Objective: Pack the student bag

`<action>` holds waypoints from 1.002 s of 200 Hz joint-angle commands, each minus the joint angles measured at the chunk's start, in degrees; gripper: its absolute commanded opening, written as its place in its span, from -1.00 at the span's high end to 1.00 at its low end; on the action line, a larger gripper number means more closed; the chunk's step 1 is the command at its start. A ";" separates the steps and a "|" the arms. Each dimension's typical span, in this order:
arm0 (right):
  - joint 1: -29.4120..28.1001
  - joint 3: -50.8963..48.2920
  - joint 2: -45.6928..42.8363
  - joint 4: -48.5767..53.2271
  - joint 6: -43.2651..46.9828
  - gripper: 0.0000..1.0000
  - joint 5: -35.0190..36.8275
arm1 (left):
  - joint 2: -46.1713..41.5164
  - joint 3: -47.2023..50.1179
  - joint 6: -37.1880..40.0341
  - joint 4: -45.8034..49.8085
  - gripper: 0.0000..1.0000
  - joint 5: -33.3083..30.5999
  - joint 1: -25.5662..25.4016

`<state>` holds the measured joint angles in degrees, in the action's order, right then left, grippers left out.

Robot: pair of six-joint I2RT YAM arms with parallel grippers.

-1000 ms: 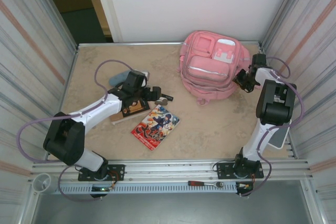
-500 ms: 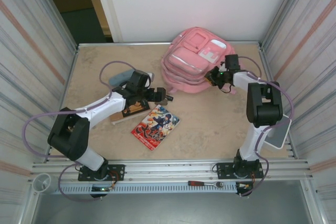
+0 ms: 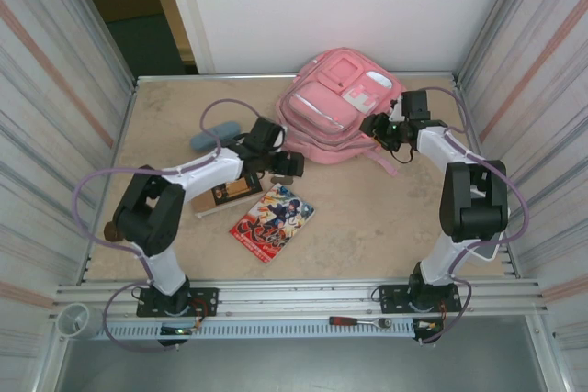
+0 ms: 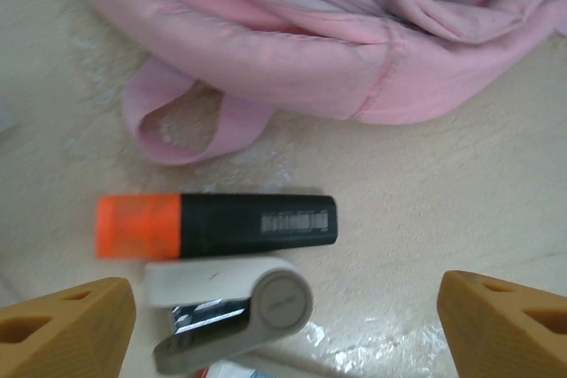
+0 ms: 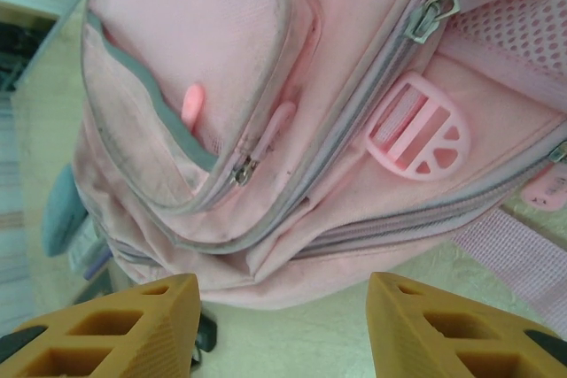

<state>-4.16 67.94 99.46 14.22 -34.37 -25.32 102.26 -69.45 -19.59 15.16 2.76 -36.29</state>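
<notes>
student bag [image 3: 335,106] lies front pockets up at the far middle of the table [image 3: 165,107], near the back wall, a bit right of centre. right gripper [image 3: 375,128] is at the bag's right side. in the right wrist view its fingers [image 5: 115,329] are apart with nothing between them, just the bag's edge and the table ahead. left gripper [image 3: 288,166] sits low just beside the bag's near-left corner, fingers [image 4: 66,325] spread wide, holding nothing. in front of it are an orange and black highlighter [image 4: 217,225] and a grey and white stapler, touching side by side, near the bag's pink loop [image 4: 190,121]. comic book [image 3: 272,220] lies flat near centre. a brown book [image 3: 230,195] is left of it, under the left arm. grey-blue case [image 3: 213,132] lies far left.
</notes>
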 commanded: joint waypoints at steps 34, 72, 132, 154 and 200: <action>-0.29 -2.37 0.09 3.02 3.43 -0.02 2.29 | 9.40 -10.47 7.78 7.23 -0.56 -3.03 -3.04; 1.07 -3.50 0.30 2.58 3.35 -0.02 1.18 | 13.58 -14.48 8.95 7.68 -0.45 -3.16 -5.47; 2.13 -5.08 -0.05 2.13 3.56 -0.02 0.36 | 19.55 -19.68 11.24 9.51 -0.51 -4.06 -6.41; 2.49 -5.41 -0.29 2.13 3.70 -0.02 0.19 | 20.67 -20.15 11.77 10.15 -0.54 -4.77 -6.37; 2.82 -6.24 -0.50 1.97 3.78 -0.02 -0.03 | 18.33 -14.21 10.67 10.47 -0.52 -4.10 -6.42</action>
<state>-1.74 62.76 99.50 15.84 -32.27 -24.25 122.45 -87.66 -8.97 23.51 -0.93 -42.83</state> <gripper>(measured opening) 0.509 0.766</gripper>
